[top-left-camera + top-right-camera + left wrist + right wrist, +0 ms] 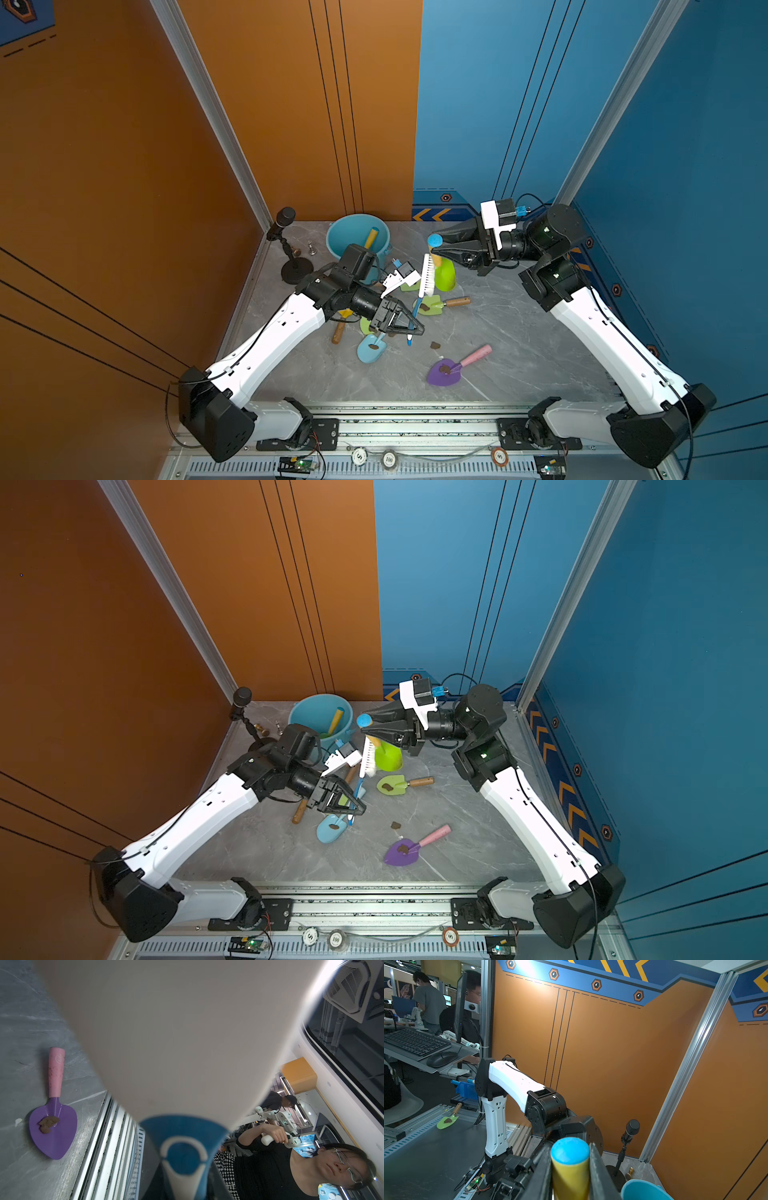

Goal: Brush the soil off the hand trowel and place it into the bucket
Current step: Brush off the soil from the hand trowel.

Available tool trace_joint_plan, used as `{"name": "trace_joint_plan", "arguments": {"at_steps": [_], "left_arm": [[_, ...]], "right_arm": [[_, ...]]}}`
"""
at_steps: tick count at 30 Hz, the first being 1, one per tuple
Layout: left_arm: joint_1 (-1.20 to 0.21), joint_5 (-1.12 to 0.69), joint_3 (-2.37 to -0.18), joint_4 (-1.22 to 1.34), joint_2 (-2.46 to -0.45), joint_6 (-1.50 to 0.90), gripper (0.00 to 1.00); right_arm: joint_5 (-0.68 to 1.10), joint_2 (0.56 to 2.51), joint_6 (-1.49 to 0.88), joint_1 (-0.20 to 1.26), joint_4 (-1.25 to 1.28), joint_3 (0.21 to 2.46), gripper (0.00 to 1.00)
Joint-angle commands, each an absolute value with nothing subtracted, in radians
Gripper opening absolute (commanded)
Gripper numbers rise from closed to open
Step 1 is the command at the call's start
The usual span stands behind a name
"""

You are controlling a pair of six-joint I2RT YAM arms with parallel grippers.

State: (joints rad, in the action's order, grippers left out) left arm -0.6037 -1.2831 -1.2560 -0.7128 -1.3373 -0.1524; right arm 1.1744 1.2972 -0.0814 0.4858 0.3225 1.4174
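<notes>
r gripper is clamped on the handle of the hand trowel. r wrist view shows the yellow grip w/ blue end cap tight between the fingers. the trowel is off the table, just beside the bucket on its r-arm side, lime blade hanging down. can't tell if there's any soil on that blade. l gripper is closed on the blue handle of the brush, white bristles at the top, right at the trowel blade. touching or just apart, can't tell. the bucket holds one yellow-handled trowel standing tilted inside. on the table, going out from the bucket toward the arm bases: green trowel w/ wood handle near the bucket, carrying a lump of soil. light-blue trowel is further out, lump on it too, partly under the l gripper. purple trowel w/ pink handle is farthest out, lump on the blade. one loose lump lies on the bare tabletop between the light-blue and purple ones.
</notes>
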Motion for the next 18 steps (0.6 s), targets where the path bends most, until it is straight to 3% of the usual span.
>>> {"name": "trace_joint_plan", "arguments": {"at_steps": [1, 10, 14, 18], "left_arm": [[-0.623, -1.296, -1.229, -0.714, -1.385, -0.114, 0.00], [-0.647, -1.251, -1.168, -0.714, -1.452, -0.097, 0.00], [-0.618, -1.089, -1.060, -0.604, -1.382, -0.249, 0.00], [-0.507, -0.797, -0.910, -0.578, -1.259, -0.406, 0.00]], "right_arm": [[1.144, 1.309, -0.067, 0.500, 0.333, 1.465, 0.01], [1.043, 1.335, -0.080, 0.509, 0.340, 1.499, 0.01], [0.942, 1.390, -0.082, 0.518, 0.337, 1.535, 0.02], [0.750, 1.484, -0.083, 0.546, 0.367, 1.582, 0.03]]}}
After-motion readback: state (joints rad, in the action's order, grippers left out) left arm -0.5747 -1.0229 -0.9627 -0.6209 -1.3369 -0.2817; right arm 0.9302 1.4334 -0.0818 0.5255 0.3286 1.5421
